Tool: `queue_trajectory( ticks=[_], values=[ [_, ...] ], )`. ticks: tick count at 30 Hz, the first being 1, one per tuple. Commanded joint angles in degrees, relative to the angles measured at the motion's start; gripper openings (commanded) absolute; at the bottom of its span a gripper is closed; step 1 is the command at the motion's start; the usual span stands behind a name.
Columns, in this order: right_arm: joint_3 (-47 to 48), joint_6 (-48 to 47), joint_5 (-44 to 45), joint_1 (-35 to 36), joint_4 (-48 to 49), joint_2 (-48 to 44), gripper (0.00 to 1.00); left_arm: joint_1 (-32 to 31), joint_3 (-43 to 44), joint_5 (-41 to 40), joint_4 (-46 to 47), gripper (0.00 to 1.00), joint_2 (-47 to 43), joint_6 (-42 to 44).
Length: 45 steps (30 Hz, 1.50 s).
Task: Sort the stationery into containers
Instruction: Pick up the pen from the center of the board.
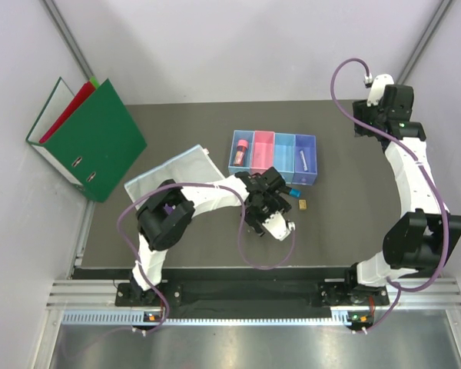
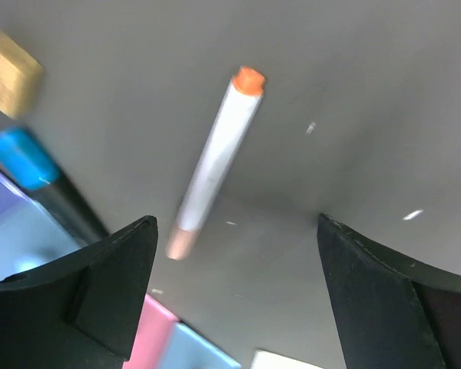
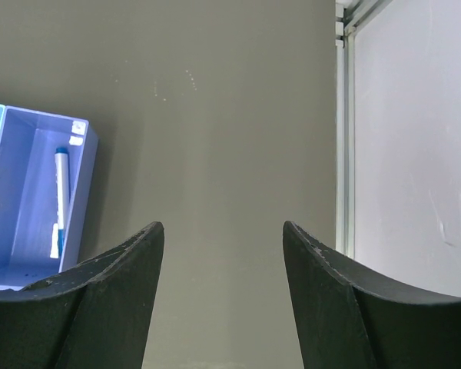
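My left gripper [image 1: 265, 201] is open and hangs over the table just in front of the bins. In the left wrist view a white pen with an orange cap [image 2: 215, 161] lies just ahead of the open left gripper [image 2: 238, 231], nearer its left fingertip. A tan block [image 2: 8, 73] and a blue-capped black marker [image 2: 38, 173] lie to the left. The row of bins [image 1: 273, 137] holds a pink-capped glue stick [image 1: 241, 147] in the light blue one and a white and blue pen [image 3: 60, 200] in the purple one [image 3: 15, 196]. My right gripper [image 3: 223, 231] is open and empty at the back right [image 1: 366, 119].
Green and red ring binders [image 1: 92, 138] stand at the back left. A clear plastic sleeve [image 1: 173, 173] lies left of the bins, partly under my left arm. The tan block [image 1: 301, 205] and blue-capped marker [image 1: 292, 191] lie right of my left gripper.
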Motion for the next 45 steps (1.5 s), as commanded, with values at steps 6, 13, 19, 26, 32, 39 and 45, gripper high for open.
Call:
queue_trajectory(
  ticks=[6,13,19,26,32,39,45],
  values=[
    [-2.09,0.66,-2.97,0.16,3.36,-3.59,0.64,-0.3,6.15,0.39,-11.81,0.86,5.31,21.5],
    [-3.32,0.93,-4.29,0.07,3.98,-4.91,0.64,-0.39,14.86,-2.33,-20.44,0.87,11.03,26.97],
    [-3.93,0.93,-5.08,-0.28,4.24,-5.88,0.64,-0.65,18.64,-2.51,-20.71,0.86,13.14,25.75],
    [-4.55,0.93,-5.52,-0.54,5.03,-7.02,0.64,-1.09,16.01,-1.99,-18.34,0.7,12.97,23.82],
    [-4.9,1.28,-6.05,-0.72,5.3,-7.64,0.64,-1.79,13.73,-1.37,-16.85,0.41,12.79,19.78],
    [-4.64,1.89,-6.31,-0.72,5.56,-7.64,0.64,-2.58,8.27,-1.37,-13.6,0.0,10.68,17.32],
    [-4.81,1.98,-6.23,-0.81,5.39,-8.25,0.64,-2.93,8.71,-1.11,-13.24,0.0,10.51,12.93]
  ],
)
